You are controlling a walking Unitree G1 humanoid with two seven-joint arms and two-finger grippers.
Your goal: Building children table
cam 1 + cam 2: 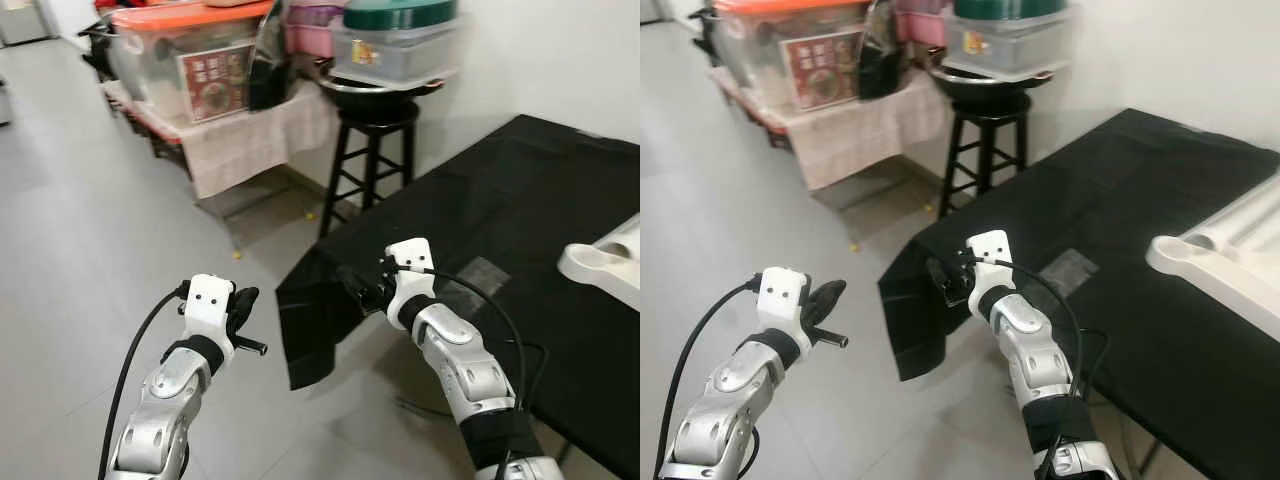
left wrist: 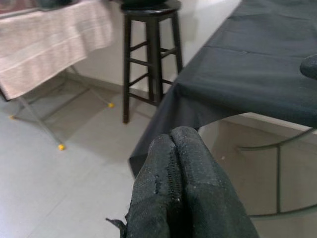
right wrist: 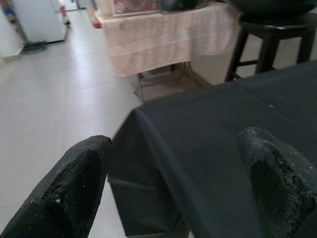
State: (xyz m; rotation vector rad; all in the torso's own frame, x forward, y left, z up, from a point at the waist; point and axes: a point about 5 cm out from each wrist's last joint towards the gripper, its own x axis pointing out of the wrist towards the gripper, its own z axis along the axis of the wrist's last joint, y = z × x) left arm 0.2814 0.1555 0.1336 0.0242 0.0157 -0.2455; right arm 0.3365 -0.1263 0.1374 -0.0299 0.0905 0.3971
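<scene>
On black table, one white part

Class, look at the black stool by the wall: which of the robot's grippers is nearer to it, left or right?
Right. The right gripper is open over the corner of the black-clothed table, just in front of the black stool. The left gripper is shut, out over the floor, farther off.

The worktop filled the right of the frame, with a moulded table part at its right edge. A stool stood behind its near corner at upper centre, and a cloth-draped stand carrying storage boxes sat left of the stool.
</scene>
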